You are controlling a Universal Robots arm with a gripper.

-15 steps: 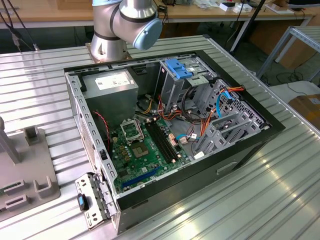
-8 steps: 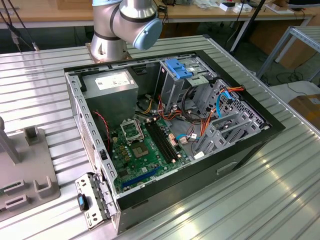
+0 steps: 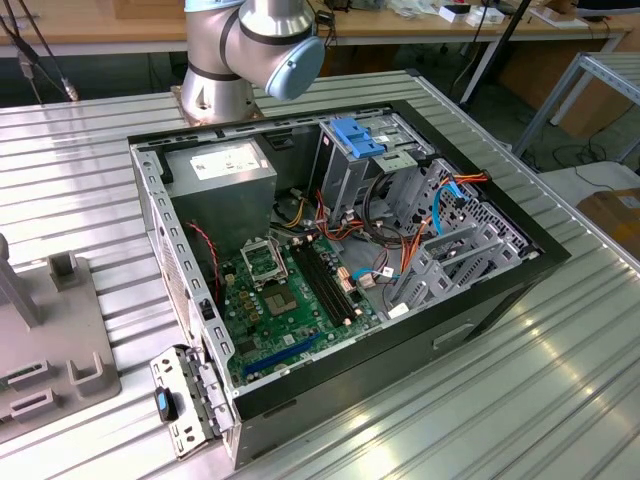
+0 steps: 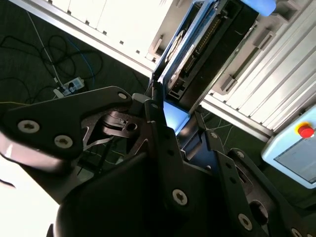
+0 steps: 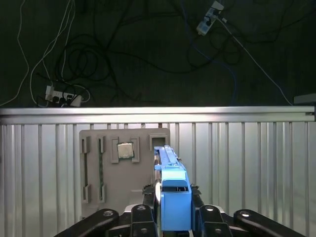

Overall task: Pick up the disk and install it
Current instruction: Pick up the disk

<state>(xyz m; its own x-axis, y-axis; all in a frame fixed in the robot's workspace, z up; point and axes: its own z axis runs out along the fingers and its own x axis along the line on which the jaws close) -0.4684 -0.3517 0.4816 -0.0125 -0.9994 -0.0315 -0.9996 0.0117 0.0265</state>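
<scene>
**Disk held edge-on, faces hidden**

In the first wrist view my tool grips the disk edge-on, its near end cut off by my linkage. Beneath it, the grey fixture plate lies near the ribbed surface's edge.

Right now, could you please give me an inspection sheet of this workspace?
Surface: ribbed metal table bearing an open computer case and a grey fixture tray.
Job's things: the disk, blue-framed, edge-on in the first wrist view, by the tray.
Clutter: a chip seated in a tray pocket.
Grippers: gripper shut on the disk.
Cables: coloured wires inside the case; loose floor cables.
Surroundings: power strip on the floor; wooden bench behind.
</scene>
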